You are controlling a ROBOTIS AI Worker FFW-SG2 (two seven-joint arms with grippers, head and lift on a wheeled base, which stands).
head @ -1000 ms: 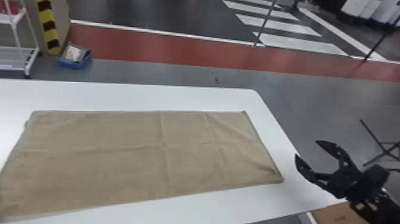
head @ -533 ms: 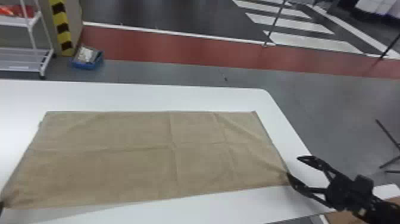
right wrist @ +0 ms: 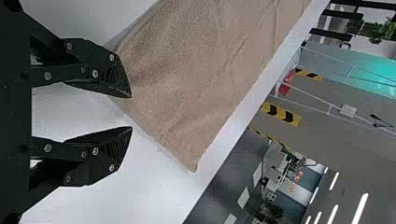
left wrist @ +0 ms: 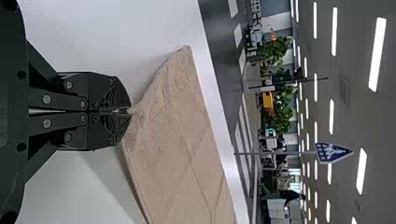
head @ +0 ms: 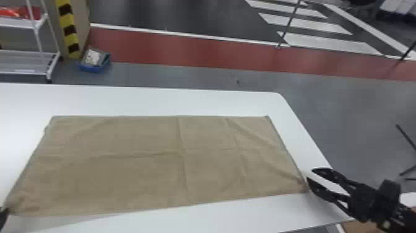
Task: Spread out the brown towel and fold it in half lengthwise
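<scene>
- My head view looks forward and down over the tabletop (head: 154,99).
- My wrist views look close along their fingers (left wrist: 109,95); all share the brown towel (head: 139,176).

The white table (head: 154,100) extends left of the right gripper (head: 309,174). The grey floor (head: 362,108) lies beyond and to the right of that gripper. Farther out run a red strip (head: 185,49), then black floor (head: 192,15) with white stripes (head: 328,41). Far left of the gripper: a white rack (head: 23,24) and a pillar (head: 82,18) with yellow-black tape (head: 71,40). Ahead and above: ceiling (right wrist: 346,203), lamps (right wrist: 359,207) lit.
</scene>
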